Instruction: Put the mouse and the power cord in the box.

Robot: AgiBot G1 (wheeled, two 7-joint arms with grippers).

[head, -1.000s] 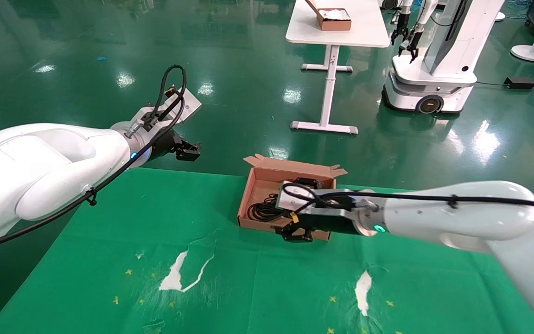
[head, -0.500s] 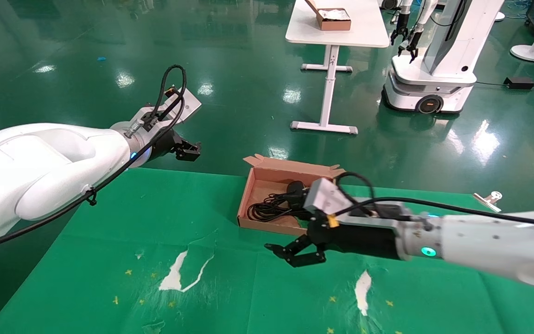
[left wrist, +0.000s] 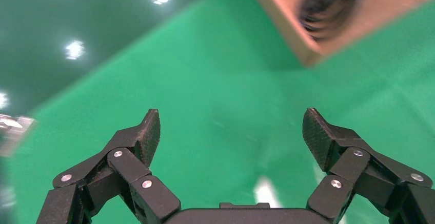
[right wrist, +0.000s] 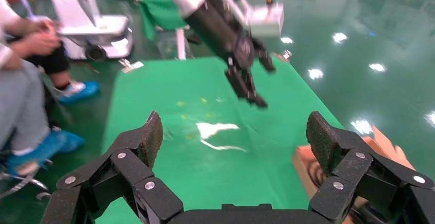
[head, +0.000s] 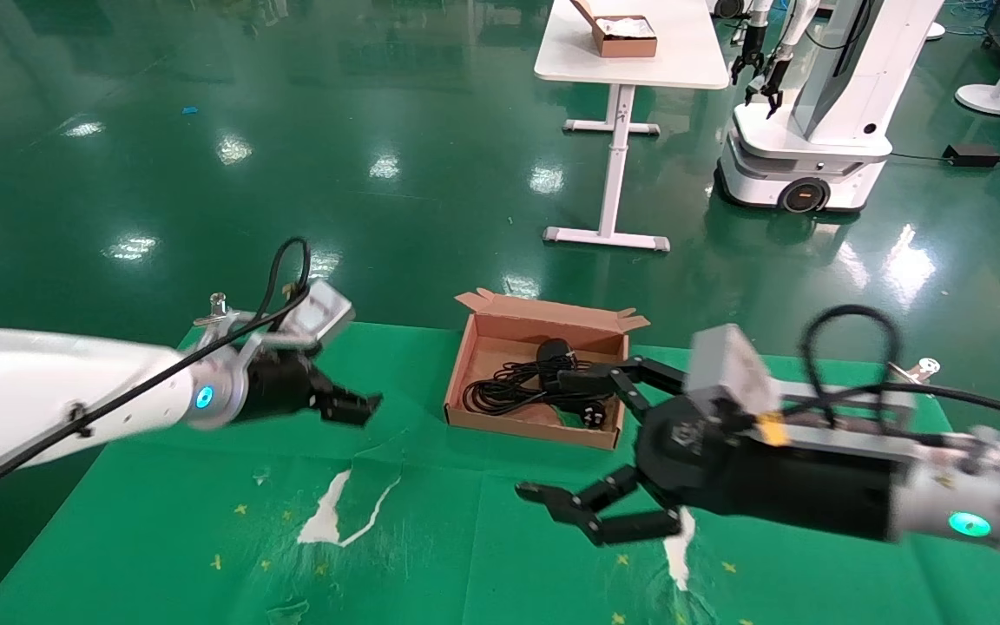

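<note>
Both arms have moved: right end effector (head: pixel 608 451) backs off the box (head: pixel 463 375), fingers spread wide; left end effector (head: pixel 348 406) drops low over the surface (head: pixel 205 503), also apart. Mouse (head: pixel 555 351) and cord (head: pixel 509 392) sit inside.
</note>
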